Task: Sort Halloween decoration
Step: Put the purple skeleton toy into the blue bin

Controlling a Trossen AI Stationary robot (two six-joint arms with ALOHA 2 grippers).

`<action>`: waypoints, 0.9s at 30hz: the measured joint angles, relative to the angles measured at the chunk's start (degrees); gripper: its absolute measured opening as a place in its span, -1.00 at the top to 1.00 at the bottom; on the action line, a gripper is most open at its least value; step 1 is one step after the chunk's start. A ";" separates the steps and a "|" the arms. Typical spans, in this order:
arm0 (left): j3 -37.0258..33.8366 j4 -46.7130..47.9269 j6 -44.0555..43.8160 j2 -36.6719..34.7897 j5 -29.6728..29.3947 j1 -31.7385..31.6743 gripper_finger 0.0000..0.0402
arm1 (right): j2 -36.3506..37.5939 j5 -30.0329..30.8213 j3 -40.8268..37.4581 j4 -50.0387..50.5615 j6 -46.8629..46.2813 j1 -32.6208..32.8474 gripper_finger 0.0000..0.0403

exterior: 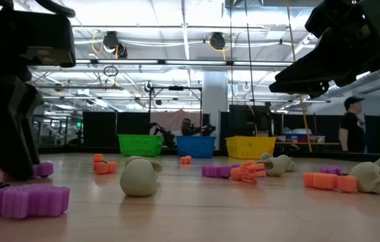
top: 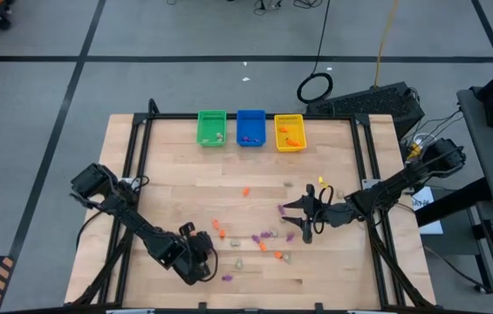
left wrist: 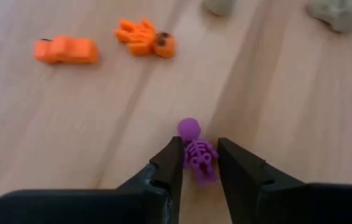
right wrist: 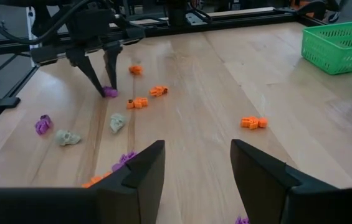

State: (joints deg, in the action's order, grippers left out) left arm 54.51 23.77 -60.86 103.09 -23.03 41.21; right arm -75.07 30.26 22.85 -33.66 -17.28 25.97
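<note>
Your left gripper (left wrist: pixel 199 163) sits low at the table (top: pixel 176 183), lower left of the high view. Its fingers (left wrist: pixel 166 163) flank a purple skeleton (left wrist: pixel 197 155), one finger on each side of the torso, head poking out ahead. Whether they have clamped it you cannot tell from the wrist view; they look touching or just beside it.

Around it: in the left wrist view, two orange trinkets (left wrist: pixel 66 50) lie upper left, well apart from the fingers, and pale skulls (left wrist: pixel 337 14) sit at the top edge. Nothing lies between the fingers and the skeleton.

Your right gripper (top: pixel 303 218) hangs above the table, right of centre in the high view, fingers (right wrist: pixel 138 174) spread apart with nothing between them. Its wrist view looks across at the left gripper, far upper left.

The remaining trinkets lie scattered across the middle and lower table: orange pieces (top: pixel 217 228), purple pieces (top: pixel 266 235) and pale ones (top: pixel 237 262). In the low view a purple piece (exterior: pixel 21 199) sits at lower left, a pale skull (exterior: pixel 139 177) near centre, another skull (exterior: pixel 378 179) at right.

Three bins stand in a row at the table's top edge: green (top: pixel 211 127), blue (top: pixel 250 127), yellow (top: pixel 289 133), each with a few trinkets inside. A person (exterior: pixel 352 131) stands in the room at the right of the low view.
</note>
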 joint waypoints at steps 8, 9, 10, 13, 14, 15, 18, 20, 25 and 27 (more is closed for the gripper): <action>0.47 -0.26 3.21 0.02 0.69 0.06 0.66 | 0.00 0.00 0.00 0.02 0.00 -0.02 0.16; 0.47 -0.24 3.40 0.02 0.70 0.06 0.68 | 0.00 0.00 0.00 0.02 0.00 -0.02 0.16; 0.47 -0.24 3.95 0.02 0.70 0.06 0.70 | 0.00 0.00 0.00 0.02 0.02 -0.02 0.16; 0.47 -0.22 4.46 -0.01 0.56 0.06 0.73 | 0.00 0.00 0.00 0.02 0.00 -0.01 0.16; 0.47 -0.22 4.46 -0.01 0.46 0.06 0.74 | 0.00 0.00 0.00 0.02 0.01 0.00 0.16; 0.47 -0.22 4.46 -0.01 0.29 0.06 0.74 | 0.00 0.00 0.00 0.02 0.02 0.00 0.16; 0.51 -0.22 4.48 -0.01 0.05 0.06 0.74 | 0.00 0.00 0.00 0.02 0.02 -0.02 0.16; 0.51 -0.22 4.66 -0.03 0.04 0.06 0.74 | 0.00 0.00 0.00 0.02 0.02 -0.02 0.16; 0.56 -0.22 4.75 -0.07 -0.17 0.06 0.74 | 0.00 0.00 0.00 0.02 0.01 0.00 0.16; 0.56 -0.22 5.55 -0.07 -0.54 0.06 0.74 | 0.00 0.00 0.00 0.02 0.02 -0.02 0.16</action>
State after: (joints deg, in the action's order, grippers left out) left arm 55.07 23.55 -55.31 103.02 -23.57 41.28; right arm -75.07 30.26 22.85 -33.65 -17.26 25.96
